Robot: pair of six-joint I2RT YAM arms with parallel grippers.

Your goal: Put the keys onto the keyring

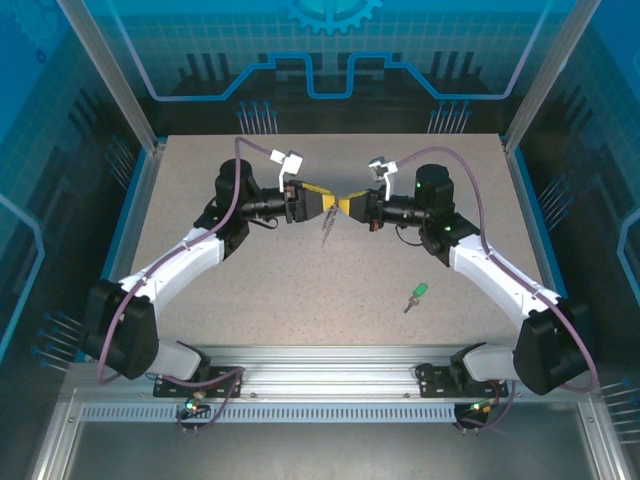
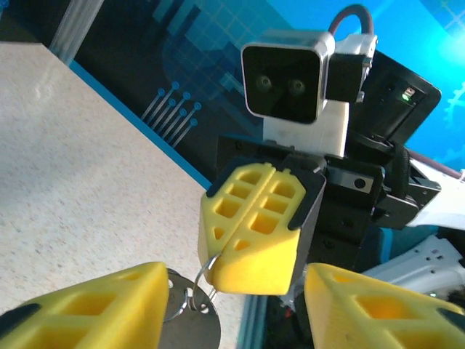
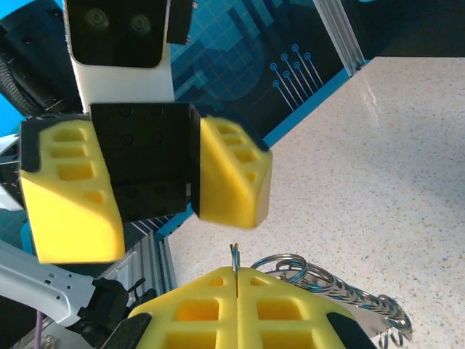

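Top external, right tool [image 1: 344, 205] pinching keyring [image 1: 327, 230], left tool [image 1: 326, 203] spread, key [image 1: 417, 296] on table [image 1: 300, 300]

Left gripper [image 1: 327, 203] and right gripper [image 1: 346, 205] tip to tip above table [image 1: 260, 290] centre, toward far edge | keyring [image 1: 326, 230] dangles beneath them | green key [image 1: 417, 296] flat, right of centre, toward near edge, apart from both

No lettering, brand name or number can be read anywhere. The one sign is a light-blue gear emblem [image 1: 331, 12] printed on the back wall [image 1: 200, 40] at twelve o'clock in the top view, half cut off there. Circuit-line patterns [image 1: 255, 117] run below it.
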